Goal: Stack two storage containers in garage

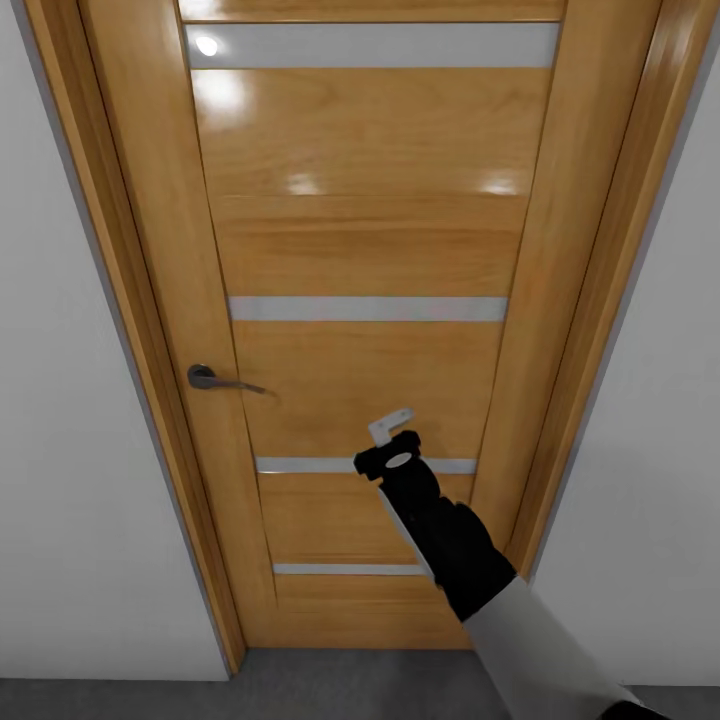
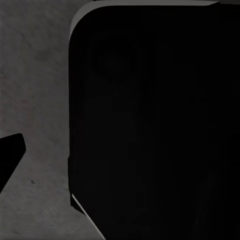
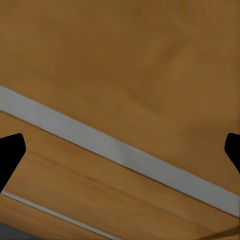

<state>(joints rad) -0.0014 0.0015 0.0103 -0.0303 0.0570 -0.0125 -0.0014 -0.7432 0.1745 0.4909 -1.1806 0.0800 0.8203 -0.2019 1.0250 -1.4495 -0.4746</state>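
Right gripper [image 1: 392, 428], at lower centre of the head view, reaches empty toward the closed orange-wood door [image 1: 370, 250]; its handle [image 1: 215, 379] sits left of centre.

Left wrist view: grey floor [image 2: 35, 100] beside a dark body; that gripper's opening I cannot tell.

Right wrist view: fingertips [image 3: 10, 155] wide apart at the left and right edges, over a pale slit [image 3: 120, 152].

No container in sight; the door probably needs opening next.

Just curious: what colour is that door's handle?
Dark grey metal handle, best seen in the head view.
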